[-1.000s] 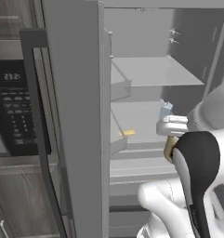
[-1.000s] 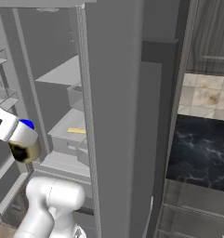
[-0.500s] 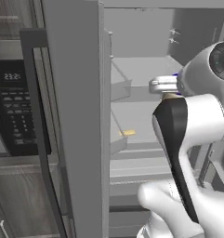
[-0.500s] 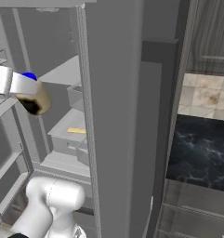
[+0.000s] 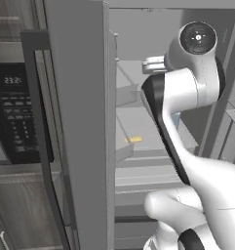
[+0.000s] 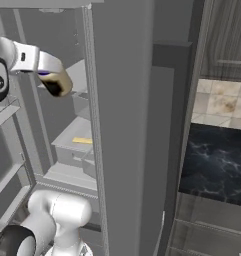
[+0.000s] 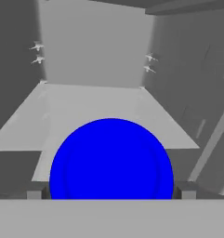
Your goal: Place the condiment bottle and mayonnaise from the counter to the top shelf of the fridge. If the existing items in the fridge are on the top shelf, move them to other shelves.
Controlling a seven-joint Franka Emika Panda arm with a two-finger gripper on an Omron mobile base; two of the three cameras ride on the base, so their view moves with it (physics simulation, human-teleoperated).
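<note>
The fridge (image 5: 80,122) stands open, its long dark door edge rising in front of the left base view and hiding the left part of the pale interior. In the right base view the same door (image 6: 127,125) blocks the middle of the picture, with the black veined countertop (image 6: 217,160) to its right, beyond the door and well apart from the arm.

Inside, the top shelf (image 7: 104,100) is a flat pale board with side walls close on either hand and a back wall behind; its surface ahead of the jar is bare. On a lower shelf (image 5: 148,129) a small flat yellow piece (image 5: 134,139) lies near the front left edge, also seen in the right base view (image 6: 82,140). A sliver of a pale blue pack (image 5: 175,118) shows just behind the arm, which covers most of it.

The gripper (image 6: 54,80) is raised to the height of the top shelf, at the fridge's opening. Its jaws stand wide and hold the mayonnaise (image 7: 111,160) between them, the blue lid facing back toward the hand, the jar at the shelf's front edge.
</note>
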